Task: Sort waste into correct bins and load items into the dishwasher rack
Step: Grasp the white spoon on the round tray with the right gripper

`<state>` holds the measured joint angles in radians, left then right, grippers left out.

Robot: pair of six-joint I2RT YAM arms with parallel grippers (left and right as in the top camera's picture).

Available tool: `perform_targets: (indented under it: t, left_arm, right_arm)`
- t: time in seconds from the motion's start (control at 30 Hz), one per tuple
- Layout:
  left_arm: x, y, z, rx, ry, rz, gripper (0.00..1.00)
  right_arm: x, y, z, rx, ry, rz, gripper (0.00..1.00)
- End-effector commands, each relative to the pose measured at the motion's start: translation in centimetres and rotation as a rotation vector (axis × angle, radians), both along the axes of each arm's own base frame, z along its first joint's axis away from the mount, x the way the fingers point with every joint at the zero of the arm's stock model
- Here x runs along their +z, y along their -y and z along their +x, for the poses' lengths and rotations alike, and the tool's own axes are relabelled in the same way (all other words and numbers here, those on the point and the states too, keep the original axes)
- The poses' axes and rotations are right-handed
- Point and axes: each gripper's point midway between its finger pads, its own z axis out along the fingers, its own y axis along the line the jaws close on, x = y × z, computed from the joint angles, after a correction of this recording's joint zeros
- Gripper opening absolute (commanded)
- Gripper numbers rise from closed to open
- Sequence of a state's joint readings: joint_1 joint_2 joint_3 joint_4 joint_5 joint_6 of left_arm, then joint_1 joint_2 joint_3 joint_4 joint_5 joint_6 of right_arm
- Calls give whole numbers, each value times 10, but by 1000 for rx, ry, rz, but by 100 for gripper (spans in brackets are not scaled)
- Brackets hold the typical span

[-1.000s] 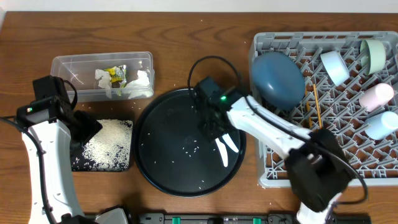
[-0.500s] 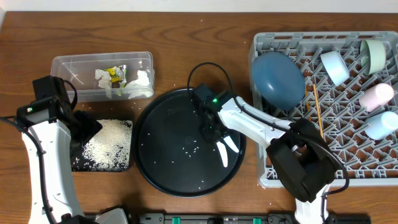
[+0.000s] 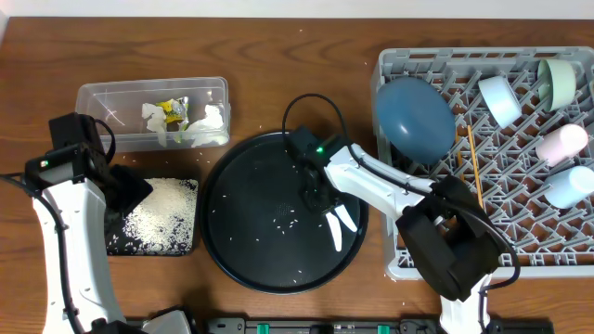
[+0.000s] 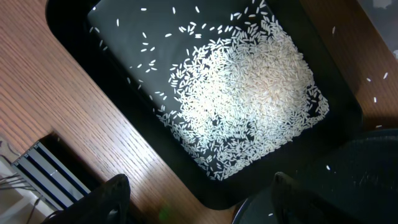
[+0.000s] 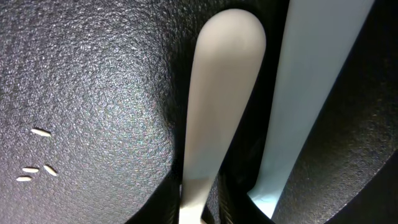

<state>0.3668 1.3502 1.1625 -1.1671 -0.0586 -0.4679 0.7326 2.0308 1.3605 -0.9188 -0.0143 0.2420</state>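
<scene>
My right gripper (image 3: 320, 201) is low over the large round black tray (image 3: 237, 237), shut on the handle of a white plastic utensil (image 5: 219, 93). A second white utensil (image 5: 311, 87) lies just outside its right finger; both show in the overhead view (image 3: 340, 223). My left gripper (image 4: 199, 208) is open and empty above the near edge of the shallow black tray (image 4: 118, 87), which holds a pile of rice (image 4: 255, 81). The clear tub (image 3: 93, 97) holds the yellow-green wrapper (image 3: 172, 111) and tissue wads (image 3: 209, 125). The grey rack (image 3: 399, 260) holds the blue plate (image 3: 413, 116).
A few rice grains (image 3: 283, 221) lie scattered on the round tray. In the rack are chopsticks (image 3: 473, 162) and several cups and bowls (image 3: 501, 97) at the right. My right arm's elbow (image 3: 455, 250) hangs over the rack's front left corner.
My right arm's elbow swung left, and the gripper with the utensils shifted slightly toward the front right. The left arm has not moved.
</scene>
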Motion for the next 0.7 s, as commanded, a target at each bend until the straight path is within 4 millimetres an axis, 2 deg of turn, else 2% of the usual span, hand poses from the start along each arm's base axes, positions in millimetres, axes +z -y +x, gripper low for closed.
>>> perform_targets:
  t: [0.0, 0.23, 0.37, 0.5, 0.67]
  left_arm:
    - [-2, -1, -2, 12, -9, -2, 74]
    - [-2, -1, -2, 12, -9, -3, 73]
    - [-2, -1, -2, 12, -9, -3, 73]
    - [-2, -1, -2, 12, -9, -3, 73]
    - [-2, -1, -2, 12, -9, -3, 74]
  right_arm:
    - [-16, 7, -8, -27, -32, -56, 14]
    - [-15, 7, -8, -33, -33, -57, 6]
    - [-8, 5, -4, -34, -30, -54, 3]
    - [9, -3, 4, -34, -16, -42, 2]
    - [42, -14, 19, -25, 21, -8, 1]
